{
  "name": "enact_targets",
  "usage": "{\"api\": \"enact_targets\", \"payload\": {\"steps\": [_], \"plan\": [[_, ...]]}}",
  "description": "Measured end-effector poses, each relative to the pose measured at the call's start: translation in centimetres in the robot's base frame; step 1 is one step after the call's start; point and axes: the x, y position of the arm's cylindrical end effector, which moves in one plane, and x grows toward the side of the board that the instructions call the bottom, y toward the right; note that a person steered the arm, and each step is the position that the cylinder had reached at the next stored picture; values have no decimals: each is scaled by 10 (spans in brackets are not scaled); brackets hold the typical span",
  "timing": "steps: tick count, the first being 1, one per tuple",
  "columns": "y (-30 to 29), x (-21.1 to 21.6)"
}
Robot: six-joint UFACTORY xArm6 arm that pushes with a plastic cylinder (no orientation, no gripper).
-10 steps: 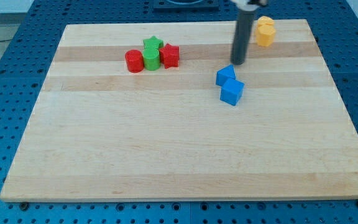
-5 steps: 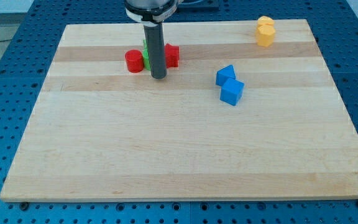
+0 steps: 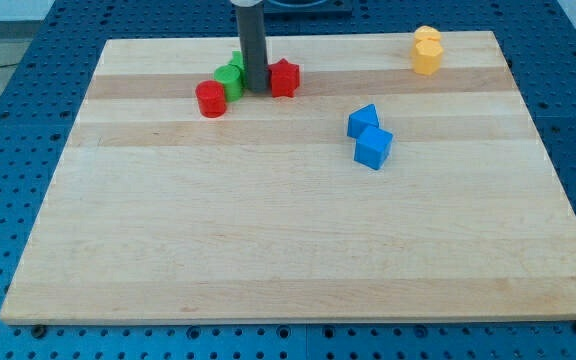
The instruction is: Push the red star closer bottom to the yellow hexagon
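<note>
The red star [image 3: 285,77] lies on the wooden board [image 3: 268,230] near the view's top, left of centre. My tip [image 3: 254,88] stands right against its left side, between it and the green blocks [image 3: 231,78]. The yellow hexagon [image 3: 426,57] sits at the view's top right, touching a second yellow block [image 3: 427,38] just above it. The red star is far to the left of the yellow hexagon.
A red cylinder [image 3: 210,99] lies left of and below the green blocks. Two blue blocks [image 3: 369,135] touch each other right of the board's centre, below and left of the yellow hexagon. The rod hides part of the green blocks.
My tip swept from the right near the blue blocks to the left cluster, then moved up between the green blocks and the red star. The star shifted right; the red cylinder and green blocks shifted left.
</note>
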Motion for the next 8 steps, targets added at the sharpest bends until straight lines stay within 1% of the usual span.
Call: {"api": "enact_targets", "payload": {"steps": [2, 4, 6, 7, 8], "plan": [[63, -6], [145, -6], [193, -9], [179, -1], [127, 26]]}}
